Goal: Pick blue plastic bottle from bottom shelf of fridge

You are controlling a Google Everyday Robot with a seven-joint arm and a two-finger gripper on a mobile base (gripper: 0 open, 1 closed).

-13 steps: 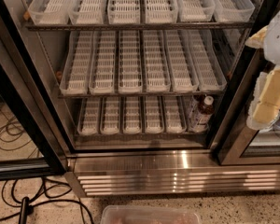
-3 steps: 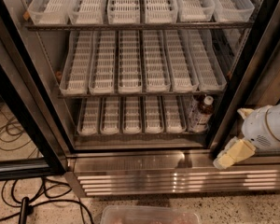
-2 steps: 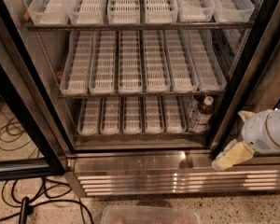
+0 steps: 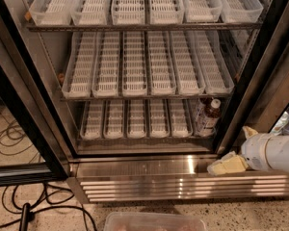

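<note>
Since a moment ago your gripper (image 4: 227, 166) has slid a little left and lower. It now sits in front of the ribbed steel base (image 4: 144, 170) of the fridge (image 4: 249, 71). It is spread wide open. The brown bottle (image 4: 210, 117), with its pale label, stands upright at the right end of the bottom shelf (image 4: 135, 119), beside white slotted trays. Black cables (image 4: 9, 138) lie on the speckled floor (image 4: 241, 213).
</note>
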